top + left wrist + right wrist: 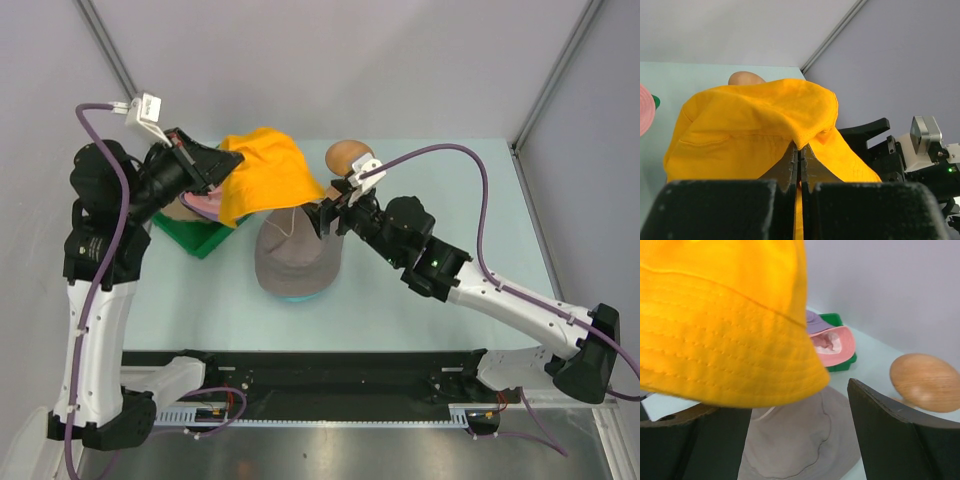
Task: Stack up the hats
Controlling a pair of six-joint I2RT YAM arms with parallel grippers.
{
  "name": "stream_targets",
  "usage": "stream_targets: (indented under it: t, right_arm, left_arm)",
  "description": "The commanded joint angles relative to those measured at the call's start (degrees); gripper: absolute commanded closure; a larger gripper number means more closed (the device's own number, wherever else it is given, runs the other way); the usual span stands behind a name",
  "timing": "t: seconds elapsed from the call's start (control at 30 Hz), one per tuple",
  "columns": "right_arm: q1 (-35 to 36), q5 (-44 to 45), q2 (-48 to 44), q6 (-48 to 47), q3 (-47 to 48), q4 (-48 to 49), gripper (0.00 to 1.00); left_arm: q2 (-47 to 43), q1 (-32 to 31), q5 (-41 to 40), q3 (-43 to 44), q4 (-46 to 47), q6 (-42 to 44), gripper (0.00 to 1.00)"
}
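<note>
My left gripper (215,165) is shut on the brim of the orange hat (265,175) and holds it in the air at the back left. In the left wrist view the jaws (801,150) pinch a fold of the orange cloth (755,120). A grey hat (295,255) lies on a teal hat (300,296) at the table's middle. My right gripper (335,212) is open above the grey hat's far edge, beside the orange hat. In the right wrist view the orange hat (725,315) hangs above the open gripper (795,440), with the grey hat (795,450) below.
A green bin (200,238) at the left holds a pink hat (200,206); the pink hat (832,345), a lavender hat (815,320) and the bin (840,320) show in the right wrist view. A wooden stand (345,155) stands at the back, also in the right wrist view (925,382).
</note>
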Motion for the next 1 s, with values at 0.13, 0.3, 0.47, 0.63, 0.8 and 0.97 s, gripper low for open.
stream_targets:
  t: [0.13, 0.3, 0.47, 0.63, 0.8, 0.97]
  right_arm:
    - [0.4, 3.2, -0.8, -8.5, 0.4, 8.1, 0.21]
    - [1.1, 1.7, -0.6, -11.4, -0.7, 10.6, 0.48]
    - [1.4, 8.4, 0.6, -16.8, -3.9, 14.8, 1.0]
    - [1.3, 12.8, 2.8, -21.1, -5.4, 20.3, 1.0]
    - [0.8, 15.4, 3.8, -22.3, -6.3, 24.5, 1.0]
    - [1.1, 17.1, 2.2, -21.2, -11.6, 24.6, 1.0]
  left_arm:
    - [-1.1, -0.3, 1.9, 1.3, -1.7, -1.2, 1.0]
    - [-1.0, -0.3, 3.6, -0.7, -0.4, -1.6, 1.0]
    - [0.5, -0.3, 4.4, -3.1, 2.5, 1.2, 1.0]
    - [4.2, -0.2, 5.4, -4.0, 7.2, 4.4, 1.0]
    - [7.5, -0.3, 2.9, -1.6, 8.1, 9.2, 1.0]
    - [5.4, -0.5, 4.3, -10.9, 9.1, 17.5, 1.0]
